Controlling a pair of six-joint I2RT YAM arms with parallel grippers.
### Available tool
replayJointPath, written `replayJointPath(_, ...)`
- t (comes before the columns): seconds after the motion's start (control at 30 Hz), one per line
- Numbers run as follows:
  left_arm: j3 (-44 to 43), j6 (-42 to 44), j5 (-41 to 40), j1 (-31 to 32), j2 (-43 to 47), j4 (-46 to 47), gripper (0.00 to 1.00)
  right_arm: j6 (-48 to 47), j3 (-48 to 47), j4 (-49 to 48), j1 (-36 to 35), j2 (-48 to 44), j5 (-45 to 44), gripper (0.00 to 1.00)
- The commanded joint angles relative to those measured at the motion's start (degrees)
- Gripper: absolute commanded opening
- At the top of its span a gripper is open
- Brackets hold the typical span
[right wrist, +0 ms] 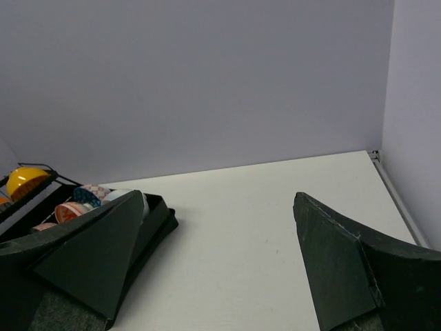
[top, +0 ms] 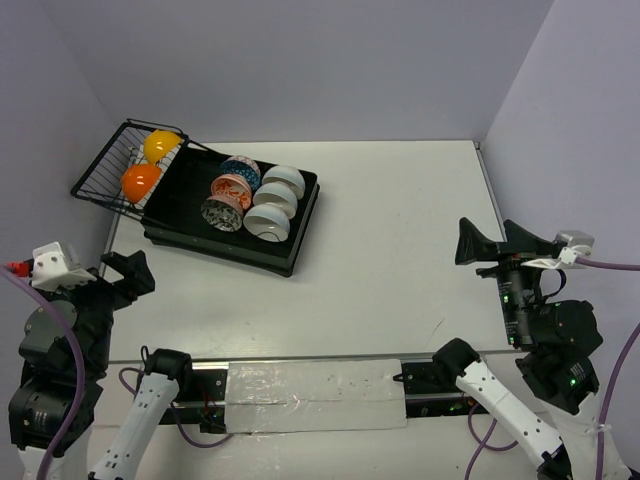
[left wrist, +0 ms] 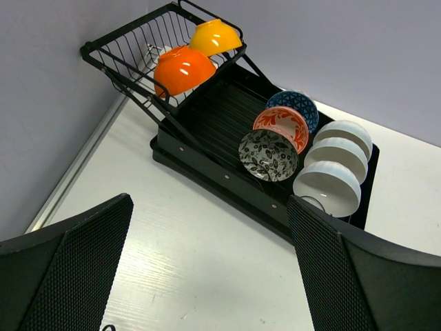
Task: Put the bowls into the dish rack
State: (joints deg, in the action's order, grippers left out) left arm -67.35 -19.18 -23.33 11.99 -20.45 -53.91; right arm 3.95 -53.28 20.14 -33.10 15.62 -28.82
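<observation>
While the left claw (left wrist: 209,203) and right claw (right wrist: 218,198) both hang wide apart, empty, the bowls (top: 268,222) sit in the dish rack (top: 185,190), far left of the desk (top: 400,250): six in the tray, two in the wire basket (top: 108,170).

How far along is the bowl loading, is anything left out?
Looks finished. The yellow bowl and orange bowl sit in the wire basket; three patterned bowls and three white bowls stand in the dish rack. In hand: nothing, left end effector and right end effector are open and empty. Left: no bowl shows on the table.
</observation>
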Motion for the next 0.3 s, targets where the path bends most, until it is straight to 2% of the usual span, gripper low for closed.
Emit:
replayJointPath(0.0,0.47,0.46,1.27,0.14,0.67,2.40,0.99,-0.08,0.10,-1.95,0.14,0.64,0.17,0.97)
replayJointPath(0.27,1.17,0.46,1.27,0.14,1.11,2.58,0.99,-0.51,-0.07,-1.86,0.14,0.64,-0.10,0.97)
